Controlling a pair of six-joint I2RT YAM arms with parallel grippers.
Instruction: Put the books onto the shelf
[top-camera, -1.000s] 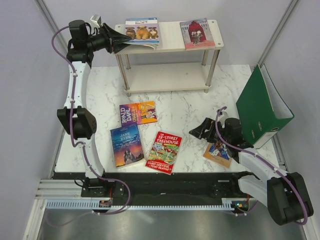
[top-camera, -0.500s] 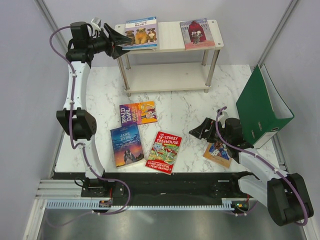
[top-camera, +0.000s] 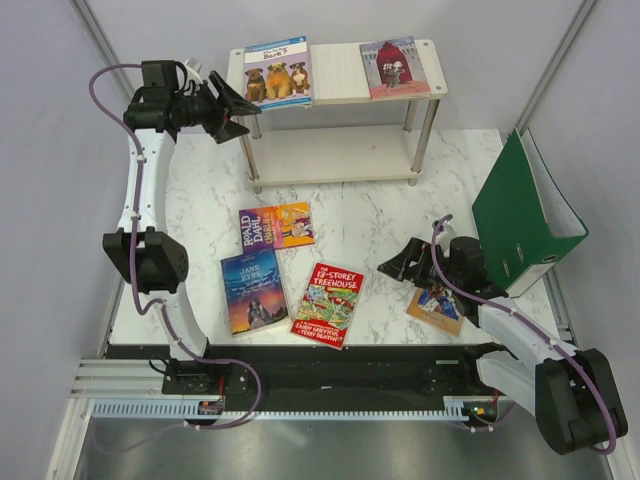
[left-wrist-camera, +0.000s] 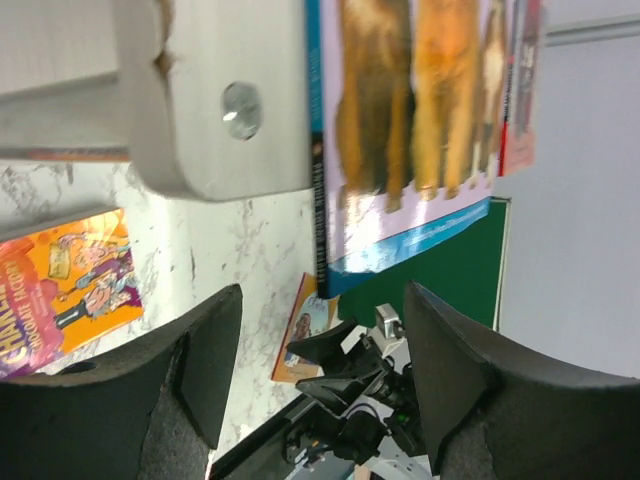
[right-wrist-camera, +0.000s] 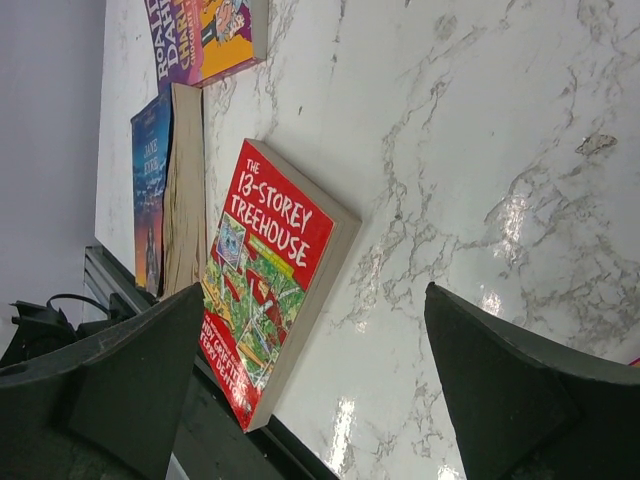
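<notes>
Marble tabletop (top-camera: 380, 230), white with grey veins, takes up most of what I can see from here. At its far side stands the shelf (top-camera: 340, 75), two cream boards on silver legs. A green ring binder (top-camera: 515, 215) stands tilted at the right edge of the tabletop.

Two books lie flat on the shelf's top board: the three-dogs book (top-camera: 277, 72) at the left end and a red-cover book (top-camera: 394, 67) at the right end, with bare board between them. Four more lie on the tabletop. The Roald Dahl book (top-camera: 276, 226) is left of centre, the Jane Eyre book (top-camera: 253, 290) is nearer the arm bases, and the Treehouse book (top-camera: 327, 304) is just to its right. The tan portrait book (top-camera: 437, 305) is partly hidden under the right arm.

The left pincer (top-camera: 243, 120) hangs just off the shelf's left end, jaws spread and holding nothing. The right pincer (top-camera: 395, 258) sits low between the Treehouse book and the tan portrait book, jaws wide apart and holding nothing.
</notes>
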